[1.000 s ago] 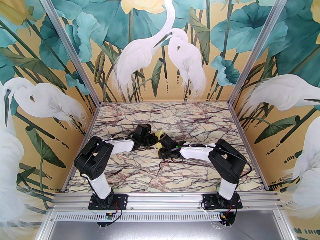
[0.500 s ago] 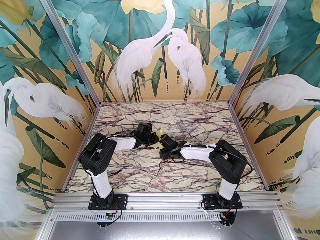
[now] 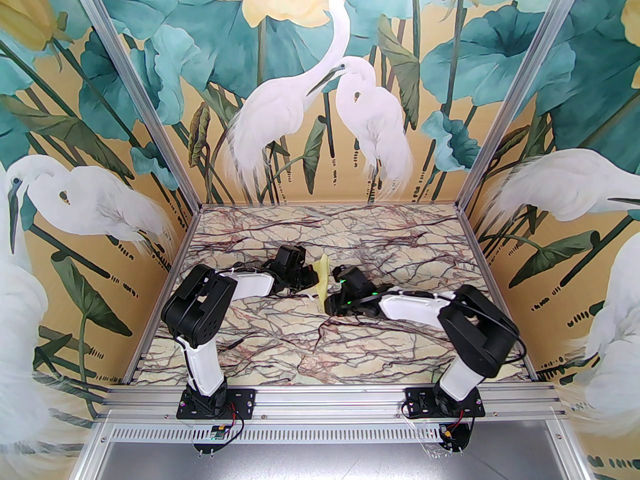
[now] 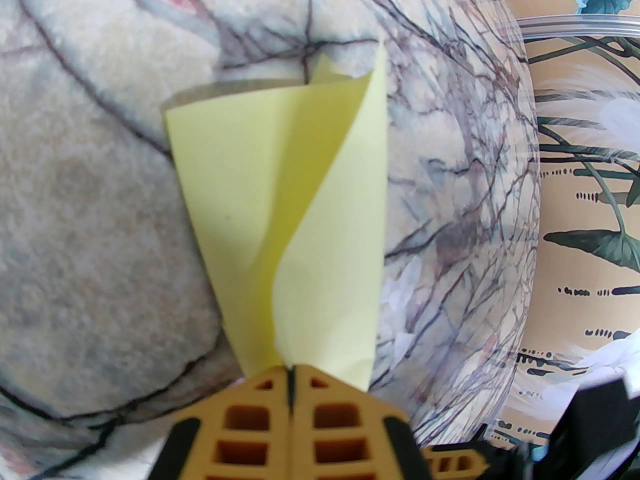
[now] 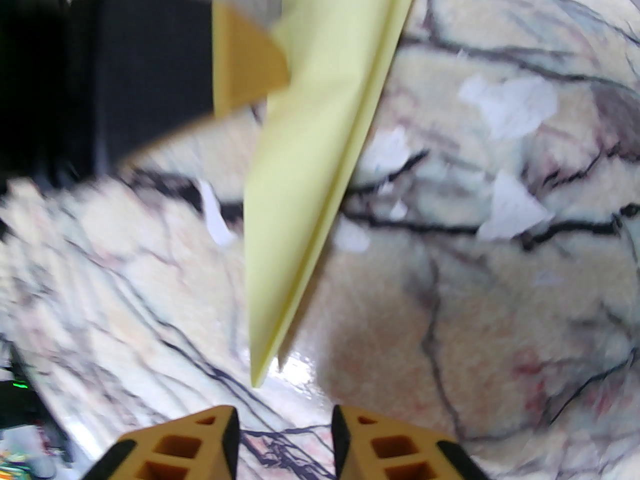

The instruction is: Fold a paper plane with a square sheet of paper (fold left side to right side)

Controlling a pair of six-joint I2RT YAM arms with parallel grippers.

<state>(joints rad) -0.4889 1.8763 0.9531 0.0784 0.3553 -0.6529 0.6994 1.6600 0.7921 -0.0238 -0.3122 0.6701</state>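
Observation:
The square sheet of paper is folded into a narrow, pointed, pale yellow paper plane (image 4: 280, 208). My left gripper (image 4: 291, 383) is shut on its middle and holds it off the marble table (image 3: 320, 358). From above, the paper plane (image 3: 323, 274) stands on edge between the two wrists, with the left gripper (image 3: 311, 280) on its left. In the right wrist view the paper plane (image 5: 310, 168) points its tip down at my right gripper (image 5: 285, 418). That gripper is open, just short of the tip, with nothing between its fingers. The right gripper (image 3: 328, 304) sits low, right of the paper.
Small white paper scraps (image 5: 510, 100) lie on the marble to the right of the plane, and another scrap (image 5: 515, 208) lies nearer. The left arm's finger (image 5: 245, 63) shows at the top left of the right wrist view. Painted walls enclose the table on three sides.
The right arm has pulled back to the right, drawing its gripper off the paper. The left arm shifted slightly right, still holding the plane, which now stands more upright.

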